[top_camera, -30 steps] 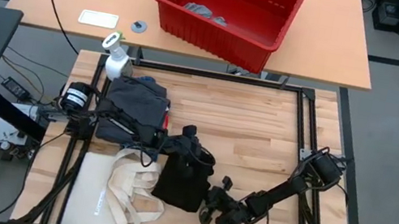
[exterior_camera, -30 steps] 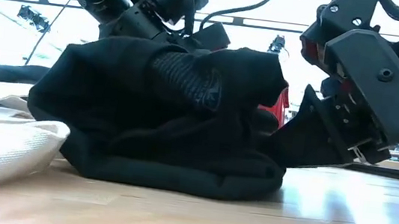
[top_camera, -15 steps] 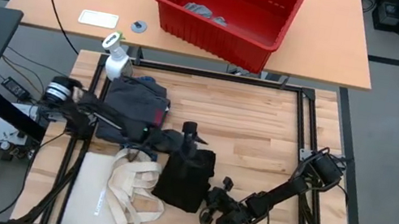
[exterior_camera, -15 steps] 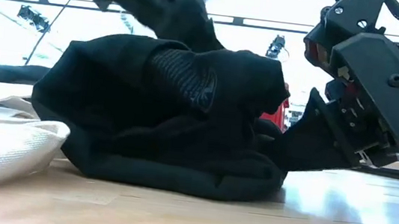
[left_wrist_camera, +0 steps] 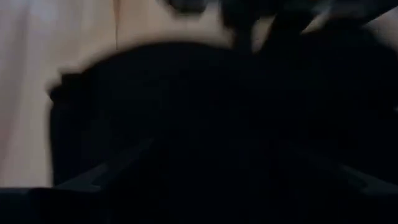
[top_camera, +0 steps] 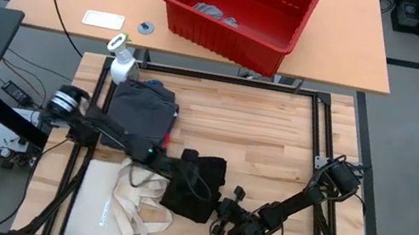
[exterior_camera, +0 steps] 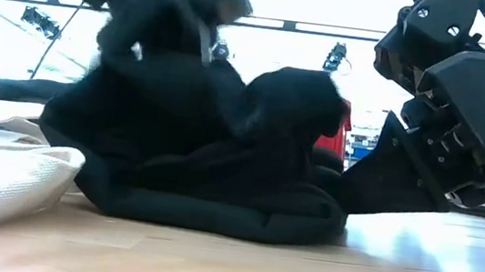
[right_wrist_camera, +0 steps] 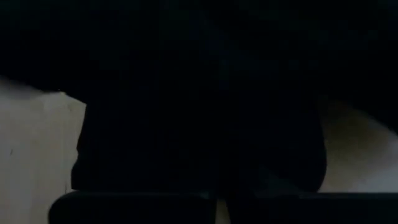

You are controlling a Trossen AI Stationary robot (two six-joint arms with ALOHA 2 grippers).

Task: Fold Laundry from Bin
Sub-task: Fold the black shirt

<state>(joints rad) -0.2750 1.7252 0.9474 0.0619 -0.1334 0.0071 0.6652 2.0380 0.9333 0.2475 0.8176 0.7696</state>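
Black garment (top_camera: 195, 188) lies folded in a thick bundle on the bench (top_camera: 273, 146), near edge, just beside the cream tote bag (top_camera: 119, 201). Left gripper (top_camera: 189, 172) is over the bundle's top, fingers spread, holding nothing. Right gripper (top_camera: 223, 221) sits low at the bundle's right edge, fingers pressed together; no cloth visibly between them. Dark grey piece (top_camera: 140, 110) is stacked behind on the left; light grey pieces (top_camera: 213, 12) remain in the red bin (top_camera: 207, 35) (so more to fetch). Judgement: this step is letting go of the fold. Keep the right gripper bracing the edge so the bundle does not slide, and lift straight off to avoid dragging the top layer open.
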